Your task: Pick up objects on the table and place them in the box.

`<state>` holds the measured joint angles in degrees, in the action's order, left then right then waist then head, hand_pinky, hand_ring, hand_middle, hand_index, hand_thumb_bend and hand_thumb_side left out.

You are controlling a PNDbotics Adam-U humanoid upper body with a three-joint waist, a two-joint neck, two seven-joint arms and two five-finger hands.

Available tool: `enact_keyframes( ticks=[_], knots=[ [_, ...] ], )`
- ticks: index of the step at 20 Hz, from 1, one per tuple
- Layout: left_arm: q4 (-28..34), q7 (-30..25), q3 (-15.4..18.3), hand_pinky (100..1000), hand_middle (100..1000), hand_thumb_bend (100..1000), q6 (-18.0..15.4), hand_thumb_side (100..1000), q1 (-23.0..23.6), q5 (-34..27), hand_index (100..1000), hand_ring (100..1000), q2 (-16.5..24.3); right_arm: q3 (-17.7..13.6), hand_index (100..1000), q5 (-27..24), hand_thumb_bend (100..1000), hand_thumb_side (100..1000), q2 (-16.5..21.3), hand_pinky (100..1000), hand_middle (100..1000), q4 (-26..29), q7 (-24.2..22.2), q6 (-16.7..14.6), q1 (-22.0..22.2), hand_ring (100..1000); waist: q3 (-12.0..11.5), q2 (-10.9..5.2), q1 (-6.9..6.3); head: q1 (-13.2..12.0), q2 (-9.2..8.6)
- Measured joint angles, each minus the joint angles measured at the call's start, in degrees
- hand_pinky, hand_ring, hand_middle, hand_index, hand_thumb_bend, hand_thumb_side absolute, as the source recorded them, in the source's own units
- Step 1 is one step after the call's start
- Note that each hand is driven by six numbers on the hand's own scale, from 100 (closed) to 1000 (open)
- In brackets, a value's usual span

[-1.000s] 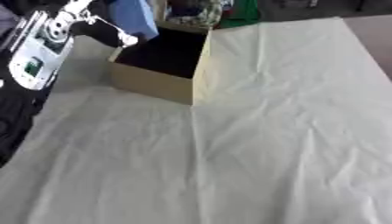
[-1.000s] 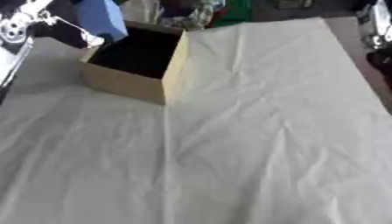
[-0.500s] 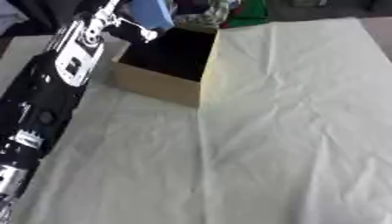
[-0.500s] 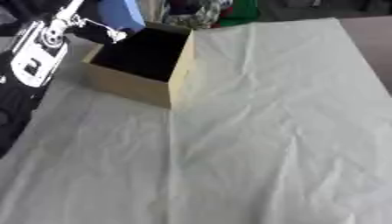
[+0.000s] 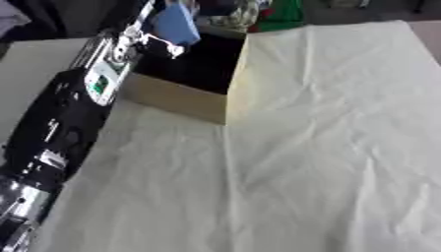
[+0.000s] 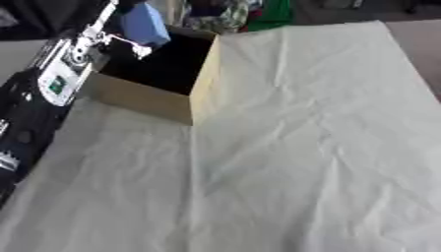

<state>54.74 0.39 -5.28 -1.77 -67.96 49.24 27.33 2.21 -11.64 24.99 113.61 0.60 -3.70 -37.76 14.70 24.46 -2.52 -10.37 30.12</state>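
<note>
The left arm [image 5: 69,118] reaches in from the lower left and stretches up to the far-left corner of the box [image 5: 176,96], which sits at the upper left of the tabletop [image 5: 327,147] on a pale, creased cloth. At the arm's end the left robot hand [image 5: 155,37] is up by a blue thing [image 5: 176,24], a block with flat faces and straight edges. The blue thing is above the box's far-left rim, partly over the dark inside. It seems carried by the robot hand, but the fingers are lost in blur and dark background, so whether they are clenched round it or already let go, I can't tell.

The right robot hand isn't visible in either view. No other loose item shows on the cloth. Behind the box there's some clutter incl. something green [image 5: 284,15], off the work area.

Step in hand, by my read: the placing step. The blue thing is at the box and just needs to go in. Next move probably calls for shifting it a bit further over the opening, so it clears the rim, then letting the fingers go slack so it falls inside. Risk: released too near the edge, it could hang on the wall or slip off outside on the left.
</note>
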Motion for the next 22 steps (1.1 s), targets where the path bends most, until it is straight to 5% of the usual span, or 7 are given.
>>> enact_keyframes(
  ticks=[4,11,17,22],
  knots=[
    [0.1,-1.5,-0.1,818,639,724,-0.3,100,0.0,2.3,874,756,-0.1,0.0,894,0.0,100,306,0.0,783,735,0.0,0.0,0.0,0.1,757,0.0,0.0,0.0,0.1,0.08],
    [1.5,1.2,0.7,807,594,720,0.7,100,0.0,3.4,856,731,-0.1,0.0,894,0.0,100,305,0.0,782,735,0.0,0.1,0.1,0.5,757,-0.2,0.0,0.0,0.3,0.36],
    [7.5,6.1,1.4,773,525,563,2.2,100,0.6,-2.1,815,651,0.0,0.0,893,0.0,100,298,0.0,782,735,0.0,0.2,0.1,1.1,758,-0.8,-0.07,0.0,0.6,1.19],
    [21.6,11.2,1.9,731,507,426,6.9,100,4.0,-13.1,788,598,1.2,-0.1,892,0.0,100,289,0.0,781,737,0.0,0.4,0.1,2.0,760,-2.4,-2.02,0.0,1.9,3.04]
  ],
)
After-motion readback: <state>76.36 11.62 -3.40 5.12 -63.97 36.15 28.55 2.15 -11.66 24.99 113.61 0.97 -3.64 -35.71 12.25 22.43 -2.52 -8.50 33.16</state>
